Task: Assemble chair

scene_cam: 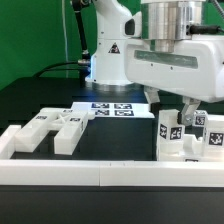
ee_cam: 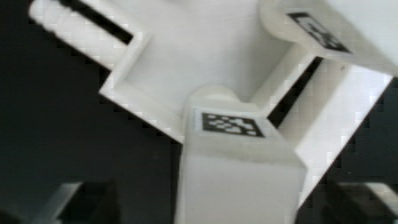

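Several white tagged chair parts stand upright in a cluster (scene_cam: 190, 138) at the exterior view's right. My gripper (scene_cam: 189, 118) comes down on them from above. In the wrist view a white bar (ee_cam: 240, 165) with a square tag runs between my fingers, and a larger white slab (ee_cam: 178, 60) lies beyond it. The gripper (ee_cam: 222, 205) is open: a dark gap shows between the bar and each finger (ee_cam: 80, 200), so neither one touches it. More flat white chair parts (scene_cam: 60, 128) lie at the exterior view's left.
The marker board (scene_cam: 110, 108) lies in the middle at the back, in front of the arm's base (scene_cam: 112, 60). A long low white border rail (scene_cam: 100, 172) runs along the front edge, with a raised end at the left (scene_cam: 12, 142).
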Tool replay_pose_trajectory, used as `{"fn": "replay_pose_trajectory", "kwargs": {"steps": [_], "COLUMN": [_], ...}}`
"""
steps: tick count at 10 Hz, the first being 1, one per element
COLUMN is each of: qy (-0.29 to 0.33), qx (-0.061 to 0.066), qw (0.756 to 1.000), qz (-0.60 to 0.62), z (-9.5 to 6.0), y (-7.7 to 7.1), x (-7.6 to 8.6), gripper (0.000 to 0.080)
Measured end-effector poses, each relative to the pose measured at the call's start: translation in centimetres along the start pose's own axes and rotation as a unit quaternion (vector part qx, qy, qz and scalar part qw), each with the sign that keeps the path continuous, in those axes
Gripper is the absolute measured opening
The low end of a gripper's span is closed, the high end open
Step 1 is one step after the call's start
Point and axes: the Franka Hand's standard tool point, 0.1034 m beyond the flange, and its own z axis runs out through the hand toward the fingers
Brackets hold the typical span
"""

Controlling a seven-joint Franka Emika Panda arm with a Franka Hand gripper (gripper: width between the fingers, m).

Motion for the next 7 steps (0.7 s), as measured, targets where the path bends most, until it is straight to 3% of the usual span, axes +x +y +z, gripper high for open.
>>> {"fn": "replay_pose_trajectory", "kwargs": {"steps": [1, 2, 7], "qy": [0.001, 0.001, 0.000], "qx": [-0.001, -0.002, -0.002], "qw": [0.999, 0.995, 0.951], "qz": [-0.047, -0.098, -0.310], "z": [0.04, 0.21, 0.22], "y": [0.02, 0.07, 0.24], "x": [0.02, -0.04, 0.28], "gripper": [0.0628, 0.0643, 0.0649]}}
